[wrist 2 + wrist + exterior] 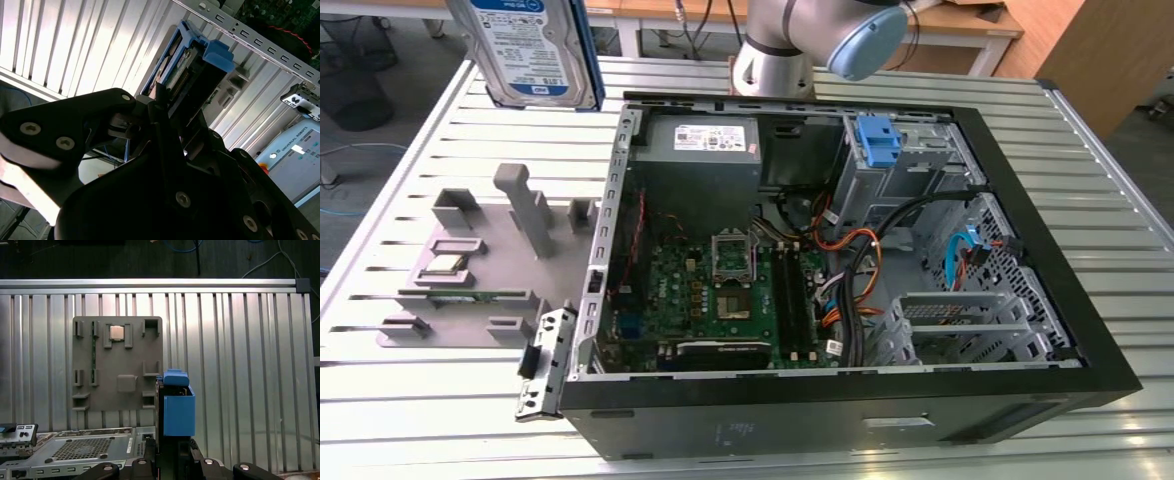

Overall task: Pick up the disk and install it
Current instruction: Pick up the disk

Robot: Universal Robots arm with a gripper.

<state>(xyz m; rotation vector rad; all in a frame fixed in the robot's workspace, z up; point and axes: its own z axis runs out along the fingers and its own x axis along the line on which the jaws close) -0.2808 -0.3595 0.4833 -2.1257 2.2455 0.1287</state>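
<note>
Bright, even room light lies on the slatted table [440,130], and its ribs shine softly. Inside the computer case [854,405] it is dimmer, with shade along the near wall. In the second wrist view the slats glare almost white, while the gripper [167,102] holding the disk [187,65] looms dark and soft-edged against them. In the first wrist view the floor [100,260] beyond the table is dark.

In the exterior view the disk [534,50], at eleven o'clock from the computer case [720,430], is cut off by the picture's edge; in the second wrist view its held end is hidden by the gripper [176,116].
</note>
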